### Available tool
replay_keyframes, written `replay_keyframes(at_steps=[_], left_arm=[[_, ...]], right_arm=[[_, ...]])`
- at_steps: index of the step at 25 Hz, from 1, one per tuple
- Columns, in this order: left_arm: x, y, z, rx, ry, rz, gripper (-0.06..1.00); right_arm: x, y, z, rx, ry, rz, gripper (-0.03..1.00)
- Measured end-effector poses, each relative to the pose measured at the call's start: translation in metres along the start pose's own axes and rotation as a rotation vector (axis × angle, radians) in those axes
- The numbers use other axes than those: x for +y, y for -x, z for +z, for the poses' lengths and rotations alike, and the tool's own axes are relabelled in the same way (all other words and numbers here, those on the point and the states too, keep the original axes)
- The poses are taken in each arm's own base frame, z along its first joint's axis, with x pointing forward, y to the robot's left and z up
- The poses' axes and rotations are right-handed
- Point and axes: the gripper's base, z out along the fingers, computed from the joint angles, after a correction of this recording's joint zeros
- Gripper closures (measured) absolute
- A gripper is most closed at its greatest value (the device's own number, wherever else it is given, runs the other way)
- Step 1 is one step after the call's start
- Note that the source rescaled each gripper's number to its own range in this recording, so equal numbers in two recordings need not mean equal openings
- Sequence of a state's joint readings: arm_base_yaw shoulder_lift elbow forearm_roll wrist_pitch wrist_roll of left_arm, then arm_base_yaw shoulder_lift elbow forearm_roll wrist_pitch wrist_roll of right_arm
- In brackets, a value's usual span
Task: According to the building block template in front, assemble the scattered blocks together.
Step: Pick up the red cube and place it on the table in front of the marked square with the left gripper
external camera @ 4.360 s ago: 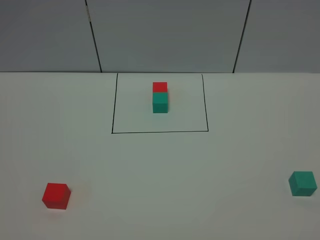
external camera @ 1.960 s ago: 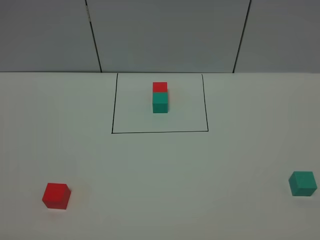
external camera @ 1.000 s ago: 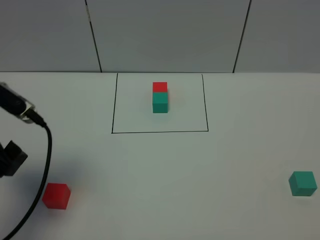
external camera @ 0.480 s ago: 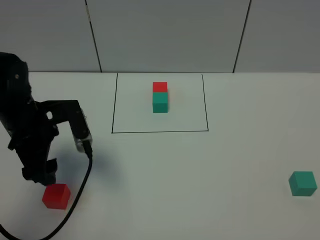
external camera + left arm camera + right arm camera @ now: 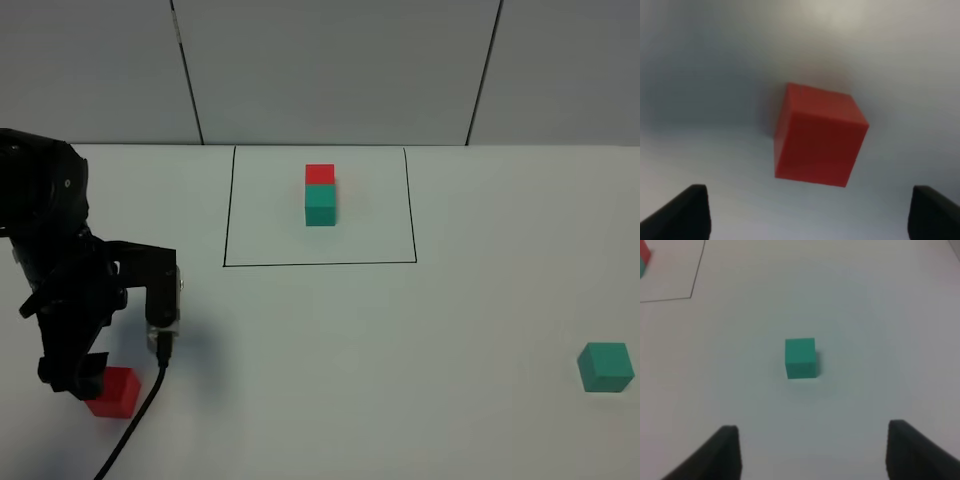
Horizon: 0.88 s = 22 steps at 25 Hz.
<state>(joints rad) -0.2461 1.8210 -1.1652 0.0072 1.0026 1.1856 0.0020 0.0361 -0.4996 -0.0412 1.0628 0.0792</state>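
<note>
the left pincer [image 5: 810, 220] hangs low over the front left corner of the bench [image 5: 400, 350], jaws spread wide and grasping nothing. the loose red cube [image 5: 817, 137] sits on the bench just ahead of the two dark fingertips [image 5: 687, 212], in line with the gap between them and touching neither. from the high camera the black left arm [image 5: 60, 260] overlaps that cube's left side.

the right pincer [image 5: 815, 452] is released too, jaws apart with only bare bench between them. the loose teal cube [image 5: 800, 358] lies ahead of it, well apart, near the right edge of the bench toward the front.

the template [image 5: 320, 195], a red cube touching a teal one in a row with the red at the far end, stands by the middle of the far edge. it sits inside a thin black rectangle [image 5: 320, 264] drawn on the bench.
</note>
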Motion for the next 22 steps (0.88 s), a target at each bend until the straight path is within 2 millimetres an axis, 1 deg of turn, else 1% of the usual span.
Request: replay_keyframes(at_steps=[3,6,12,18,22], left_arm=[[-0.007,-0.003,0.013,0.015,-0.015,0.073,0.07],[-0.008,-0.006,0.022,0.025,0.008,0.11,0.07],[-0.004,-0.006,0.026,0.026,0.074,0.134,0.07],[-0.002,-0.005,0.043,0.037,0.03,0.135,0.07],[-0.001,-0.004,0.047,0.033,0.023,0.131,0.07]], right_arm=[[0.0,0.0,0.0,0.0,0.0,0.0,0.41],[0.0,0.0,0.0,0.0,0.0,0.0,0.41],[0.0,0.0,0.0,0.0,0.0,0.0,0.41],[0.0,0.0,0.0,0.0,0.0,0.0,0.41],[0.0,0.0,0.0,-0.001,0.0,0.0,0.41]])
